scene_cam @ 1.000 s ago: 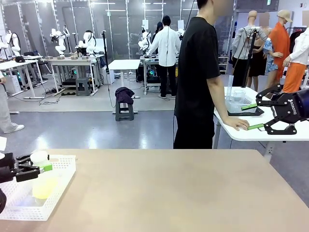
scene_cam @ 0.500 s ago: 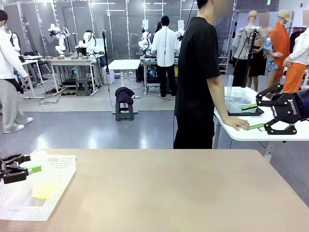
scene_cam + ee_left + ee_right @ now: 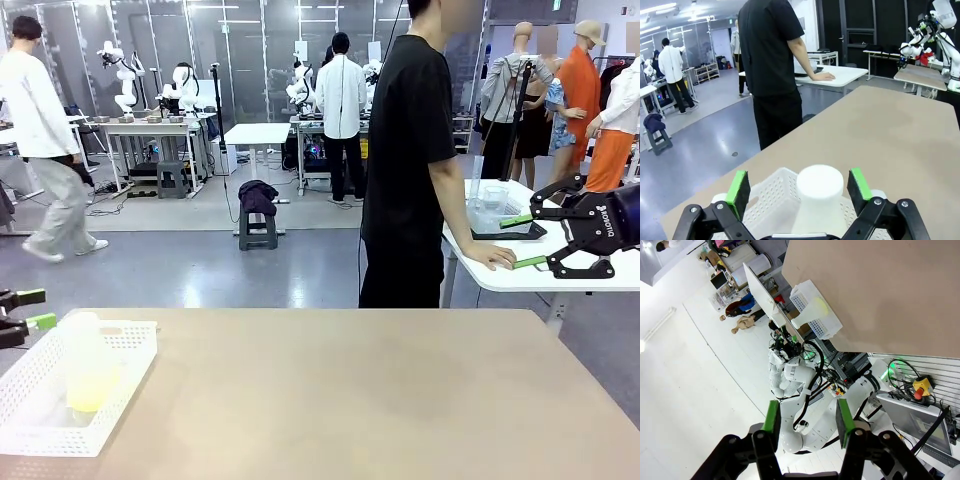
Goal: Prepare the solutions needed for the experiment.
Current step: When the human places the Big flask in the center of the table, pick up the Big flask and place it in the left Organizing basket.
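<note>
Nearest, left claw (image 3: 22, 310) at counter's (image 3: 350, 390) left edge, jaws spread wide, gripping nothing, just beside white perforated basket (image 3: 30, 400). Upright in basket: translucent container (image 3: 85, 362), yellow-green solutions (image 3: 88, 398) pooled at its bottom. Risk judged: tall, light container tipped and spilled by a pad clipping it off-centre. Farther right, right claw (image 3: 522, 240) raised well above counter, jaws partly parted, empty. Beyond far edge, a person (image 3: 410, 160), hand resting on another table.
</note>
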